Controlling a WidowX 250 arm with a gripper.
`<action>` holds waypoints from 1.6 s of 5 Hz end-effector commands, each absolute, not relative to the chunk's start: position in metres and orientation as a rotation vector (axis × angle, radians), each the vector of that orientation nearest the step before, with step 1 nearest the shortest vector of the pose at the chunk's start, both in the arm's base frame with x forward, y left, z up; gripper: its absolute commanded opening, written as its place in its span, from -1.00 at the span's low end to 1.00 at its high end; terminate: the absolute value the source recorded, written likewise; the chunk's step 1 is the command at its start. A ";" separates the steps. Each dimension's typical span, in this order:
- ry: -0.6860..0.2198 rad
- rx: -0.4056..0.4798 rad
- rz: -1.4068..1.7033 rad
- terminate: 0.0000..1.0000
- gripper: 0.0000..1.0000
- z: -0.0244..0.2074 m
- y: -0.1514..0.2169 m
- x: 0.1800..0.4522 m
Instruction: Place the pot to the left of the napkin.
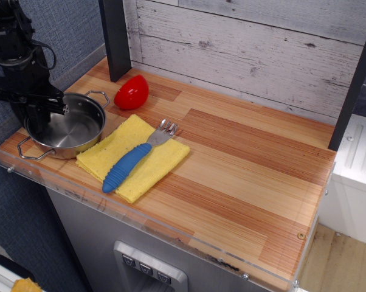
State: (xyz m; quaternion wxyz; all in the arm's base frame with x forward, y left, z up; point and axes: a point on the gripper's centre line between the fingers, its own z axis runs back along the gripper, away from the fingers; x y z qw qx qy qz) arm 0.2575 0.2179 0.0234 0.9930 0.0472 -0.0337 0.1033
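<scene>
Our black gripper [38, 118] is reaching into the shiny round steel pot [66, 128], sitting just left of the square yellow napkin [134, 156]. We cannot tell if our fingers are grasping its rim.

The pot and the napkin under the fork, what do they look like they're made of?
The pot: polished metal, probably stainless steel, going by its mirror-like reflections and thin wire loop handles. The napkin: soft yellow fabric, matte and slightly nubby, perhaps microfibre or terry. The fork: metal tines, with a ribbed blue handle that looks like plastic or rubber.

Wooden counter [244, 164]: pot [67, 126] left, touching napkin [133, 157]; red object [132, 92] behind.
</scene>
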 end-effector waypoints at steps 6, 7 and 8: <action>-0.173 -0.009 -0.014 -1.00 1.00 0.142 0.030 0.304; -0.173 0.006 -0.072 -1.00 1.00 0.139 0.031 0.303; -0.173 0.006 -0.072 -1.00 1.00 0.139 0.031 0.303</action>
